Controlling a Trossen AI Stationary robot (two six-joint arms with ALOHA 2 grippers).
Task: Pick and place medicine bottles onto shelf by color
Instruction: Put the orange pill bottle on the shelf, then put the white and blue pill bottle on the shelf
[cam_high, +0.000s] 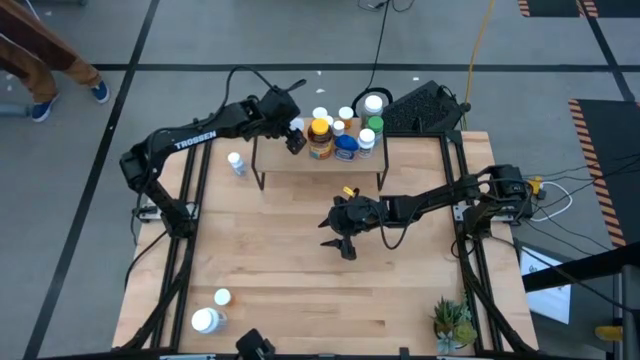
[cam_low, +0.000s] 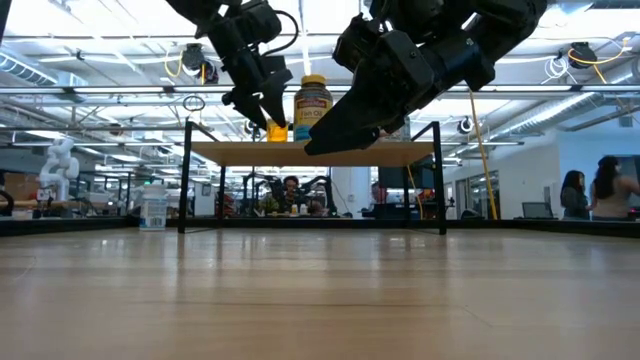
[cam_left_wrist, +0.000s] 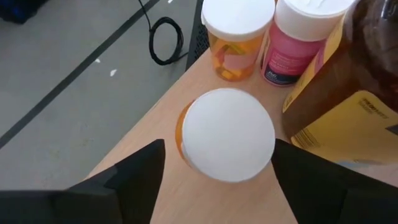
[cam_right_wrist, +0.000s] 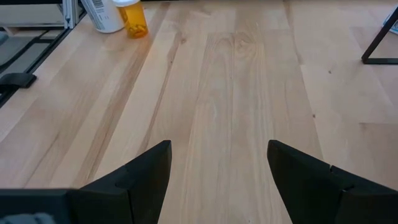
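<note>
The shelf (cam_high: 280, 156) stands at the table's far middle and carries several medicine bottles, among them a big amber one with a yellow lid (cam_high: 320, 138) and a blue one (cam_high: 346, 148). My left gripper (cam_left_wrist: 217, 180) is open at the shelf's left end. Its fingers stand on either side of a small orange bottle with a white cap (cam_left_wrist: 227, 134), which stands upright on the shelf board (cam_left_wrist: 205, 202). My right gripper (cam_high: 342, 240) hovers open over the table's middle, nothing between its fingers (cam_right_wrist: 217, 177).
A white bottle (cam_high: 236, 162) stands on the table left of the shelf. A white bottle (cam_high: 205, 320) and an orange one (cam_high: 222, 297) stand at the near left corner, a small potted plant (cam_high: 452, 320) at the near right. An orange bottle (cam_left_wrist: 233, 37) and a pink-labelled one (cam_left_wrist: 295, 43) stand just behind the left gripper's bottle.
</note>
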